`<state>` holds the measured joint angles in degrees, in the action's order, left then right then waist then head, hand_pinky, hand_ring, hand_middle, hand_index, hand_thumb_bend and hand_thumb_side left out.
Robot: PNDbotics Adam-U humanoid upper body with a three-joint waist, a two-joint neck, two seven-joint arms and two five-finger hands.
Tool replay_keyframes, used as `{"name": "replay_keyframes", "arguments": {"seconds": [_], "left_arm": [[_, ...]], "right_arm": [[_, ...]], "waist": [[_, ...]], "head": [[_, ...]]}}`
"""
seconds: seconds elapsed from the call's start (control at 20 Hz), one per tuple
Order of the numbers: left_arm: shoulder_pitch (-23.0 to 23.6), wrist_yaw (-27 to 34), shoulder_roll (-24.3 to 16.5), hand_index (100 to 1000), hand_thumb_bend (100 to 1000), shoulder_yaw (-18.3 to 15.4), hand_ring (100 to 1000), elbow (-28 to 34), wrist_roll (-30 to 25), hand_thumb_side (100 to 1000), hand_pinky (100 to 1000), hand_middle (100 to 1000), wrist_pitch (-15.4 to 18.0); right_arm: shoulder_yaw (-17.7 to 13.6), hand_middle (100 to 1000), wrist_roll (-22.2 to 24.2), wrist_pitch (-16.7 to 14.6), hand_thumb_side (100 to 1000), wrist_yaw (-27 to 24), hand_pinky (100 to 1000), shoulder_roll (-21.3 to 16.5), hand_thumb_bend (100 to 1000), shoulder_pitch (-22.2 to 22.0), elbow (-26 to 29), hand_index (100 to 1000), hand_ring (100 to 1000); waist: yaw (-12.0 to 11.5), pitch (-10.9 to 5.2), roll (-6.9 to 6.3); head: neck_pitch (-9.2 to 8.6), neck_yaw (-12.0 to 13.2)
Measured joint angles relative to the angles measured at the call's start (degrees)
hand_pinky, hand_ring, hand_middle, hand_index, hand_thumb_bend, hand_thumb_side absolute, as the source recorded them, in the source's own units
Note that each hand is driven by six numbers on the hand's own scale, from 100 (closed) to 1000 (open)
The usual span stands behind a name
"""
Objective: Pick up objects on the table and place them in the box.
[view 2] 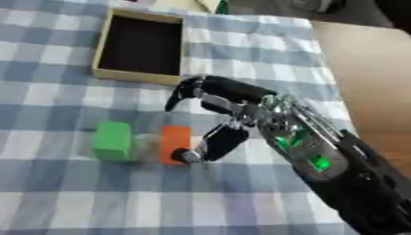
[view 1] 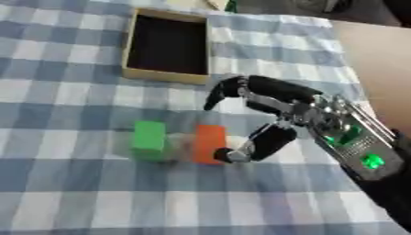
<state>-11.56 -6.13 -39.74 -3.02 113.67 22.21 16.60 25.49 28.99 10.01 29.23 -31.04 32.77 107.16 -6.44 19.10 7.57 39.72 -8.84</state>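
My right robot hand (view 1: 269, 114) is spread wide, thumb tip above the orange rectangular block (view 1: 209, 143) beside the green block (view 1: 148, 140) on the checked-cloth tabletop (view 1: 64, 92), fingers arched above to enclose it, the empty cardboard box (view 1: 166, 75) beyond.

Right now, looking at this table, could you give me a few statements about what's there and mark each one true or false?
1. The box holds nothing visible. True.
2. The orange block lies inside the box. False: it lies on the checked cloth, beside the green block.
3. The right hand is by the orange block. True; its thumb is above the block's near end.
4. The right hand carries the green block. False: the block rests on the cloth.
5. The fingers are spread open. True.
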Motion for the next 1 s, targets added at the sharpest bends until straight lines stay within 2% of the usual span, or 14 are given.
{"name": "replay_keyframes", "arguments": {"seconds": [0.35,0.7,1.0], "left_arm": [[-0.18,-0.08,0.39,832,396,0.11,721,0.0,-0.29,1000,729,686,0.1],[-0.22,-0.18,0.4,831,394,0.32,721,0.0,-0.39,1000,729,684,0.06],[-0.27,-0.17,0.45,829,390,0.34,721,0.0,-0.48,1000,729,682,0.06]], "right_arm": [[0.3,794,-1.06,-0.73,406,1.44,917,1.21,494,0.02,-3.26,794,881],[0.29,769,-1.13,-1.54,430,1.35,913,1.46,488,-0.53,-3.11,791,880],[0.87,726,-1.06,-2.05,403,4.0,884,1.46,489,-0.49,-3.27,762,849]], "waist": [[-0.03,0.79,-0.06],[-0.12,1.02,-0.07],[-0.35,0.99,-0.06]], "head": [[0.0,-0.25],[0.02,-0.24],[0.02,-0.37]]}}
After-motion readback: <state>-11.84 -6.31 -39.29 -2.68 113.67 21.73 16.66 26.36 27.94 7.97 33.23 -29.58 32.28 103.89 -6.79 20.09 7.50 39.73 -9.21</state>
